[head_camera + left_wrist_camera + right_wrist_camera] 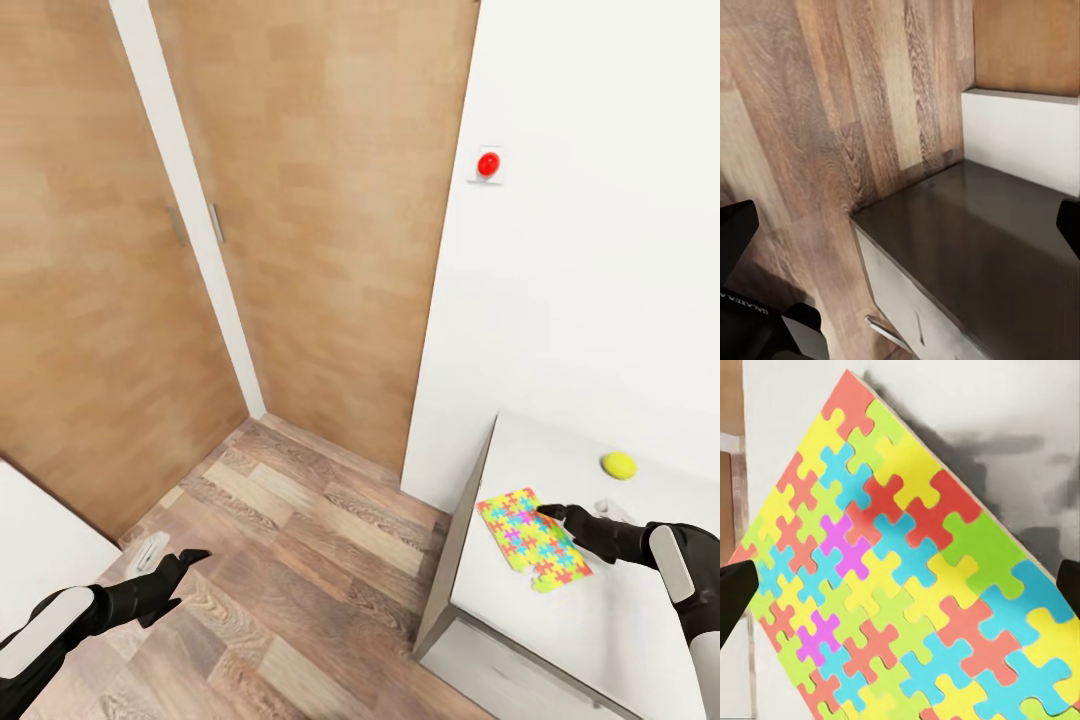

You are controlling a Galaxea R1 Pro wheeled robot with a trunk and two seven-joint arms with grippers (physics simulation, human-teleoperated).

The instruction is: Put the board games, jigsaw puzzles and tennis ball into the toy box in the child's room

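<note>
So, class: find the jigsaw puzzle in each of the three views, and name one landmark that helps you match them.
Head view: jigsaw puzzle lies flat on the table, lower right, right gripper above it.
Left wrist view: not in it; wooden floor and a dark cabinet side.
Right wrist view: jigsaw puzzle spans most of the picture.
Shared landmark: the pale table top under the puzzle.

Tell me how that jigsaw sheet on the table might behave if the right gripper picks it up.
The jigsaw puzzle looks thin and flat on the table, so probably light and hard to get fingers under. Its interlocking pieces may flex or separate when lifted.
</note>
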